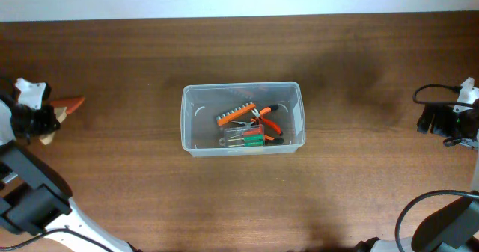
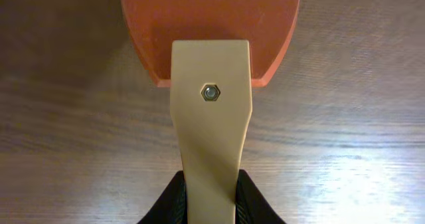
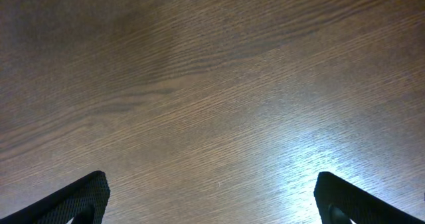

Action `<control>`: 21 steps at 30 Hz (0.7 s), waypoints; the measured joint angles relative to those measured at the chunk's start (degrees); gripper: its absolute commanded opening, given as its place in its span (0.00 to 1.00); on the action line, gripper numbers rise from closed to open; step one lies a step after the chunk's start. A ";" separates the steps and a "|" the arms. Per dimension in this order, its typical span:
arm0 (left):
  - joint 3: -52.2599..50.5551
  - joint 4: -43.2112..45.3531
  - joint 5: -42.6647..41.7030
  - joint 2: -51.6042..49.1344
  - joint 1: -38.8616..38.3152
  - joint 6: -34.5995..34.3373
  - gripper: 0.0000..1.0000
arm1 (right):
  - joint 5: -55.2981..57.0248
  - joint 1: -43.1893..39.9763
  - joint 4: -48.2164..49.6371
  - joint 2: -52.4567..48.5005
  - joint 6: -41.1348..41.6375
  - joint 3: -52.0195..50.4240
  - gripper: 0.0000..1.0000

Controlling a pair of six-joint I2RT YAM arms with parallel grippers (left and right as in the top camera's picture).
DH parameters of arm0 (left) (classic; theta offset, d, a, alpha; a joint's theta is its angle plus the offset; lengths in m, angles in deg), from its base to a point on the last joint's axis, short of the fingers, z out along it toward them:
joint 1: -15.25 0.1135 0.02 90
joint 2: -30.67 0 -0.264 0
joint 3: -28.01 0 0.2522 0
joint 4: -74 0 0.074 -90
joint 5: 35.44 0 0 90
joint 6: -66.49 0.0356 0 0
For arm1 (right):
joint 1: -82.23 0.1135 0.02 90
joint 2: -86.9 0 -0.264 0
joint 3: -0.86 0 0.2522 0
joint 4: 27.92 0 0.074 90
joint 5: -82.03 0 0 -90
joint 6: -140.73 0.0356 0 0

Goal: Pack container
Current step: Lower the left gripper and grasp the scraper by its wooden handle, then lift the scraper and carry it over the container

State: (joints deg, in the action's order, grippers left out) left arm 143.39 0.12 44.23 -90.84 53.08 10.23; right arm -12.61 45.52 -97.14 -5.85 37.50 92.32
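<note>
The container (image 1: pixel 193 125), a clear rectangular tub, stands at the table's middle. In it lie an orange bit holder (image 1: pixel 236 114), orange-handled pliers (image 1: pixel 267 120) and green-handled tools (image 1: pixel 252 138). My left gripper (image 1: pixel 41 122) is at the far left edge, well away from the tub. It is shut on the tan handle of a scraper with an orange blade (image 1: pixel 69 104). In the left wrist view the black fingers (image 2: pixel 211 187) clamp the handle and the blade (image 2: pixel 211 31) points away over the wood. My right gripper (image 1: pixel 438 121) is open and empty at the far right, over bare wood (image 3: pixel 212 197).
The brown wooden table (image 1: pixel 359 185) reaches to a pale wall strip along the back. A black cable (image 1: pixel 434 91) loops beside the right arm. The arm bases sit along the front edge, well in from the corners.
</note>
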 measured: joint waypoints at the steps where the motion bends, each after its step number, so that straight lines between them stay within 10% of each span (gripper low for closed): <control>1: 1.11 -0.55 -0.02 0.00 -0.48 -0.11 0.02 | 0.00 0.00 0.02 0.00 -0.04 0.00 0.99; 21: 23.91 -14.88 -16.96 -0.24 -18.01 -0.37 0.02 | 0.00 0.00 0.00 0.00 0.00 0.00 0.99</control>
State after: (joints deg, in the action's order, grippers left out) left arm 167.31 -14.76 27.27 -91.08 35.07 9.85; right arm -12.61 45.52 -97.14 -5.85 37.50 92.32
